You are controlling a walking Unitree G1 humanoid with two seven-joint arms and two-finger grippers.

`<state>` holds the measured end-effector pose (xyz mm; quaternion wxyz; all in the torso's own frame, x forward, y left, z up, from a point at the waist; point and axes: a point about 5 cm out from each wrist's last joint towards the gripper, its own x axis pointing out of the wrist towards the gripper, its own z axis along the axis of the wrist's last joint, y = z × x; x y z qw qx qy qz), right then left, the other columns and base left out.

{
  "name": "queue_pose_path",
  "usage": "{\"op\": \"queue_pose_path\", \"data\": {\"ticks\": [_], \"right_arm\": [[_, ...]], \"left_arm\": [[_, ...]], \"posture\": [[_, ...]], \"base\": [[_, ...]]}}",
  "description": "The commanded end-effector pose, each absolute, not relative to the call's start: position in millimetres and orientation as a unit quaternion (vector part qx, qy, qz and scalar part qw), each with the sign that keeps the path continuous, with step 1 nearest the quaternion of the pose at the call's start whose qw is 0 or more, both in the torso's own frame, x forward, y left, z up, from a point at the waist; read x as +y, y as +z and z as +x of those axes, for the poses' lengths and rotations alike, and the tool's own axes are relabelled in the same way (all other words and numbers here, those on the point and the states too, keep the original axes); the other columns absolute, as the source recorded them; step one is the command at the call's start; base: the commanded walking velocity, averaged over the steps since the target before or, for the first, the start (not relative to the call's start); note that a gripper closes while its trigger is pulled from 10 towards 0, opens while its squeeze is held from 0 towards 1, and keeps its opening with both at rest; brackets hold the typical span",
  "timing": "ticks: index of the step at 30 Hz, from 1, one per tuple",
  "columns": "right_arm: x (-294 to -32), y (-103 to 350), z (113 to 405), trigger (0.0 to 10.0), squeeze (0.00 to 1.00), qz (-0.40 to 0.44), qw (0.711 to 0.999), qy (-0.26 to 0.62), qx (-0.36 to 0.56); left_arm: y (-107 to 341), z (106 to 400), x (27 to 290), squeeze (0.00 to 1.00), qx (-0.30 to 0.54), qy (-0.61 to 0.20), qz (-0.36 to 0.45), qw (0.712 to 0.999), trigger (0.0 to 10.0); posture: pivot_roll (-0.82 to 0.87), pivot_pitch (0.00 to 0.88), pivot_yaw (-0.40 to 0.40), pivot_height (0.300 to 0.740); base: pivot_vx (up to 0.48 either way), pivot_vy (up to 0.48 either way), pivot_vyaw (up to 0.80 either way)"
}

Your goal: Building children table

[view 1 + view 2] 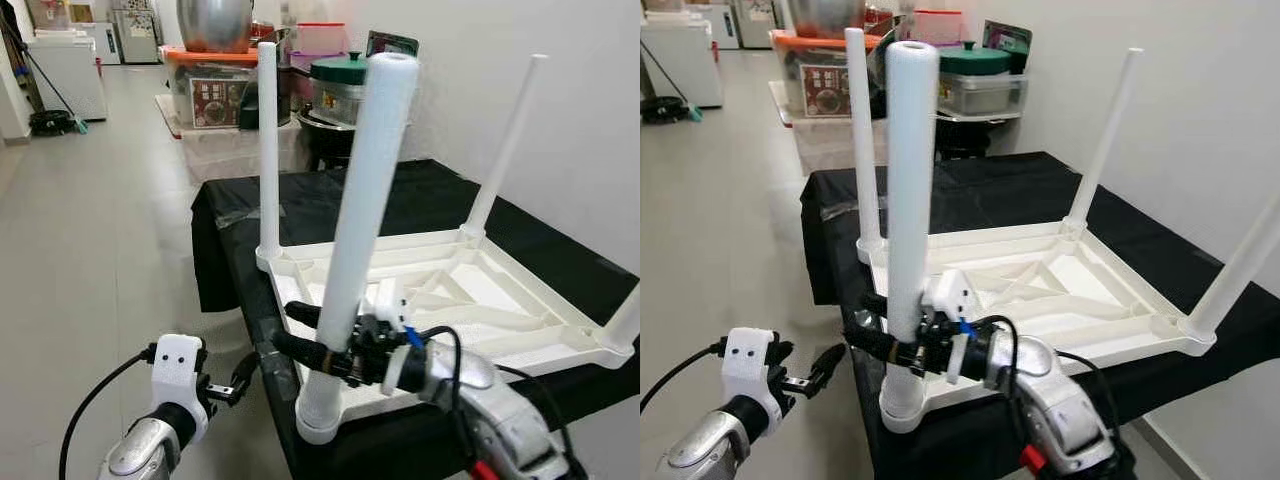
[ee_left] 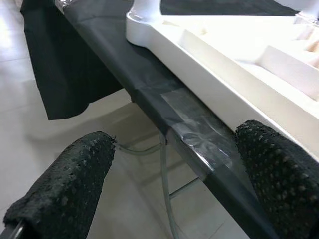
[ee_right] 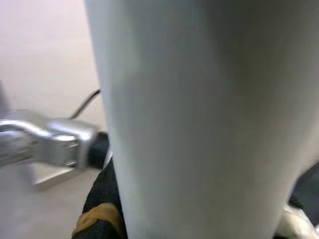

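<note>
legs (image 1: 362, 210) 4 upright — tabletop (image 1: 500, 300) 1 — right gripper (image 1: 305, 335) clamps nearest leg

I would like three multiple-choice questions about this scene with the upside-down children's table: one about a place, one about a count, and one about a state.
1. Where does the upside-down white tabletop lie?
A. on the floor
B. on a table under a black cloth
C. on a shelf

2. How many white legs stand up from it?
A. two
B. three
C. four

3. What is the right claw doing?
A. it is shut on the near leg
B. it hangs open over the floor
C. it presses on the cloth

Answers:
1 B, the black cloth shows all around the tabletop.
2 C, one leg rises at each corner.
3 A, its fingers clasp the near leg above the socket, while the left claw is open beside the table edge.
</note>
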<state>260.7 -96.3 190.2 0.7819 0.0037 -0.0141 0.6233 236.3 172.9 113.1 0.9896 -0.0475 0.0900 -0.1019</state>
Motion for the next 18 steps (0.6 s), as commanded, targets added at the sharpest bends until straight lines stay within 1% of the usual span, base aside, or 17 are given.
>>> {"op": "queue_pose_path", "data": {"ticks": [1, 2, 3, 5, 6, 7, 9, 10, 13, 14, 17, 18], "right_arm": [[-102, 181, 260, 10.0, 0.0, 0.017, 0.768, 0.639, 0.023], [-102, 181, 260, 10.0, 0.0, 0.017, 0.768, 0.639, 0.023], [-103, 183, 261, 10.0, 0.0, 0.012, 0.759, 0.651, 0.021], [-103, 183, 261, 10.0, 0.0, 0.012, 0.759, 0.651, 0.021], [-102, 185, 261, 10.0, 0.0, 0.008, 0.752, 0.659, 0.02], [-102, 185, 261, 10.0, 0.0, 0.008, 0.752, 0.659, 0.02], [-98, 185, 263, 10.0, 0.0, 0.006, 0.74, 0.673, 0.017], [-98, 185, 263, 10.0, 0.0, 0.006, 0.74, 0.673, 0.017], [-92, 181, 265, 10.0, 0.0, -0.005, 0.742, 0.671, 0.01], [-89, 178, 266, 10.0, 0.0, -0.015, 0.749, 0.662, 0.004], [-89, 176, 267, 10.0, 0.0, -0.017, 0.755, 0.656, 0.003], [-88, 175, 269, 10.0, 0.0, -0.014, 0.771, 0.637, 0.002]], "left_arm": [[111, 237, 173, 0.0, 0.092, -0.099, -0.054, 0.989, 10.0], [111, 237, 173, 0.0, 0.092, -0.099, -0.054, 0.989, 10.0], [111, 237, 173, 0.0, 0.092, -0.097, -0.056, 0.989, 10.0], [111, 237, 173, 0.0, 0.092, -0.097, -0.056, 0.989, 10.0], [111, 236, 174, 0.0, 0.092, -0.095, -0.058, 0.989, 10.0], [111, 236, 174, 0.0, 0.092, -0.095, -0.058, 0.989, 10.0], [110, 234, 175, 0.0, 0.092, -0.09, -0.059, 0.99, 10.0], [110, 234, 175, 0.0, 0.092, -0.09, -0.059, 0.99, 10.0], [110, 232, 177, 0.0, 0.092, -0.084, -0.059, 0.99, 10.0], [110, 231, 178, 0.0, 0.093, -0.082, -0.059, 0.991, 10.0], [110, 231, 179, 0.0, 0.093, -0.082, -0.058, 0.991, 10.0], [109, 231, 180, 0.0, 0.094, -0.081, -0.058, 0.991, 10.0]], "posture": [[0.11, 0.0, -0.101, 0.74], [0.11, 0.0, -0.101, 0.74], [0.12, 0.0, -0.11, 0.74], [0.12, 0.0, -0.11, 0.74], [0.12, 0.0, -0.115, 0.74], [0.12, 0.0, -0.115, 0.74], [0.14, 0.0, -0.126, 0.74], [0.14, 0.0, -0.126, 0.74], [0.14, 0.0, -0.124, 0.74], [0.14, 0.0, -0.122, 0.74], [0.14, 0.0, -0.122, 0.74], [0.14, 0.0, -0.121, 0.74]], "base": [[0.0, 0.0, 0.0], [0.0, 0.0, 0.0], [0.0, 0.0, 0.0], [0.0, 0.0, 0.0], [0.0, 0.0, 0.0], [0.0, 0.0, 0.0], [0.0, 0.0, 0.0], [0.0, 0.0, 0.0], [0.0, 0.0, 0.0], [0.0, 0.0, 0.0], [0.0, 0.0, 0.0], [0.0, 0.0, 0.0]]}}
